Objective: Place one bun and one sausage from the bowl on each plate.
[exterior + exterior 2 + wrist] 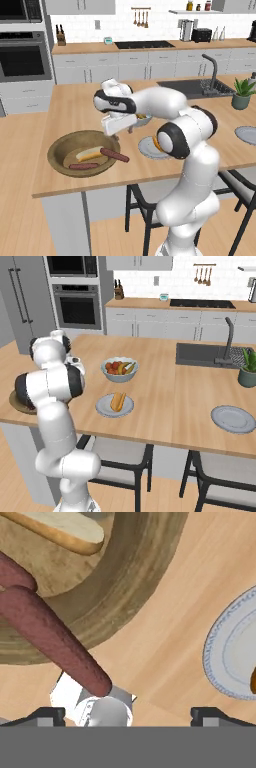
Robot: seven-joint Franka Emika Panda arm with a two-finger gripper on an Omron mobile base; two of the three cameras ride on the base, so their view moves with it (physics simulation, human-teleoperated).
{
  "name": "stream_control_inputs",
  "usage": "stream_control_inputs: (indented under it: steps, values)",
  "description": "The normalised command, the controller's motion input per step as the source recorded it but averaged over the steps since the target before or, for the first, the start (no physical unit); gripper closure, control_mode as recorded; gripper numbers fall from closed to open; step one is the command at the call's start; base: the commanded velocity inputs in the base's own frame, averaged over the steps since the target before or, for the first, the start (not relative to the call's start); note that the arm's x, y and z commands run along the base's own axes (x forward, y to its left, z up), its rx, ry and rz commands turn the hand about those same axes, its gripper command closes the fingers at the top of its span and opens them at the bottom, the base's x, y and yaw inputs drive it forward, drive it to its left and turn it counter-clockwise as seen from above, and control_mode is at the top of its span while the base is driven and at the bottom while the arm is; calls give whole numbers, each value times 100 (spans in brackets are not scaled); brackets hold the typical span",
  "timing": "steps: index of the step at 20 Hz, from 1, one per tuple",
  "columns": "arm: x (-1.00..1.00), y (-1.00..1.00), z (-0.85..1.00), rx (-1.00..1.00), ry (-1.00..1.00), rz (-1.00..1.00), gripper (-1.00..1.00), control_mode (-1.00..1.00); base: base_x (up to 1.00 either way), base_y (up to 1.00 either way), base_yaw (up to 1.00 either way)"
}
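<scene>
Wide brown wooden bowl [60, 146] near the wooden island counter's [70, 112] left front edge holds a tan bun [90, 153] and two dark red-brown sausages [114, 155], one overhanging its rim. Gripper [127, 714] spread wide, empty, above that rim. Nearby grey-blue plate [102, 408] carries another bun; the far plate [233, 418] is bare. The arm hides most of the bowl in the right base view; fruit bowl [120, 370] contents probably bananas, apples.

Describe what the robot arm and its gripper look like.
The arm is glossy white, built of thick rounded segments with dark, nearly black bands at the joints. The gripper is a boxy white hand; in the hand view its two small dark finger tips are squared and blocky.
</scene>
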Motion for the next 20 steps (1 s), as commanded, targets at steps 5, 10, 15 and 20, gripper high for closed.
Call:
stream_control_inputs:
  steps: [5, 10, 15, 20]
  values:
    - [-57, 14, -8, 16, -13, 18, -100, -100, 0, 0, 0]
    - [-8, 12, 0, 11, 0, 9, -100, -100, 0, 0, 0]
    - [0, 16, -5, 3, 0, 4, -100, -100, 0, 0, 0]
    - [12, 25, -16, 0, -1, 1, -100, -100, 0, 0, 0]
